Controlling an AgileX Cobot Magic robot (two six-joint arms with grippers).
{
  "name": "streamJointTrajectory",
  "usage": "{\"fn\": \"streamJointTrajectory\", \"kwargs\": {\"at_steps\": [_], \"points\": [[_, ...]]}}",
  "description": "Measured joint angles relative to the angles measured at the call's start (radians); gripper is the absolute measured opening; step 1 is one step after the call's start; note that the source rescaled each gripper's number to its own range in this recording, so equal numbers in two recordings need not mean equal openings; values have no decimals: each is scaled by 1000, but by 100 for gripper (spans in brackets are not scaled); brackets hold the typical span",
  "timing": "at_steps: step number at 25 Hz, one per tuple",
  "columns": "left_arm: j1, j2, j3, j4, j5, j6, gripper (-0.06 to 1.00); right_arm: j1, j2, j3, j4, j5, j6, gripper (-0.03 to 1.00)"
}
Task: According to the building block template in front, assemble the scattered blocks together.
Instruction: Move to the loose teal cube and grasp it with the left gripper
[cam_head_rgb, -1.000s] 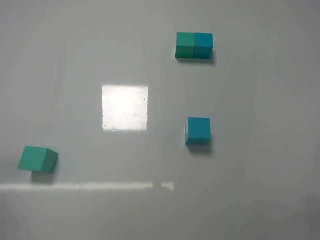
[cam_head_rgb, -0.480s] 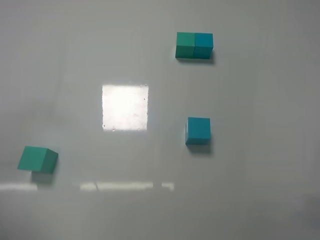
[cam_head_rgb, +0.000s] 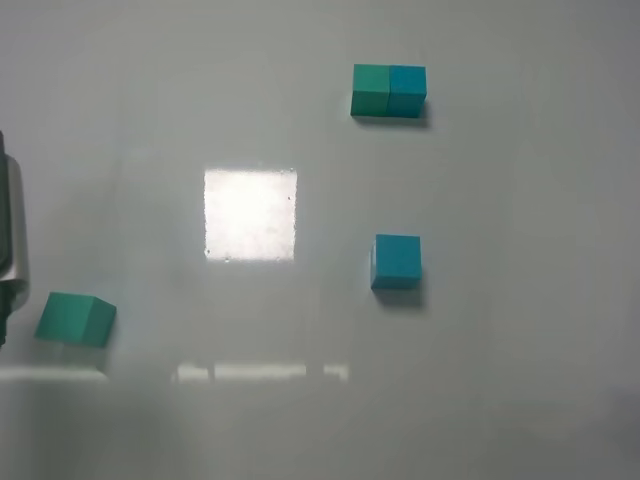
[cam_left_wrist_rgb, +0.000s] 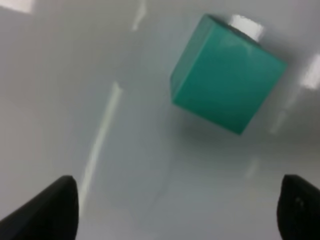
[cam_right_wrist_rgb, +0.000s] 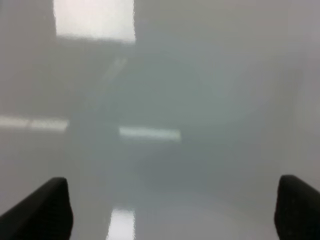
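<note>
Left jaws gape wide near small teal-green matte cube (cam_left_wrist_rgb: 226, 75) on glossy grey worktop (cam_left_wrist_rgb: 60, 100); right jaws wide too; small cyan-blue matte cube (cam_head_rgb: 396, 261) sits well apart.

You see the teal-green block (cam_left_wrist_rgb: 227, 75) sitting on the glossy pale table (cam_left_wrist_rgb: 75, 100), ahead of the left gripper (cam_left_wrist_rgb: 172, 212) and apart from it. The block is turned at an angle to you, so two faces show, one darker than the other, and a soft shadow lies along its near edge. The jaws stand wide apart: only the two dark fingertips (cam_left_wrist_rgb: 42, 210) show, at opposite edges of your view, with bare table between them. Streaks of reflected light cross the table, and a white glare patch (cam_left_wrist_rgb: 246, 26) sits just behind the block's far corner.
</note>
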Motion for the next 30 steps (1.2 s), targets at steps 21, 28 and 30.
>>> {"fn": "streamJointTrajectory", "kwargs": {"at_steps": [21, 28, 30], "points": [[-83, 180, 61, 123, -21, 155, 87, 0, 0, 0, -5, 0, 1, 90], [-83, 201, 63, 124, -86, 156, 86, 0, 0, 0, -5, 0, 1, 90], [-83, 210, 66, 119, -91, 157, 86, 0, 0, 0, -5, 0, 1, 90]]}}
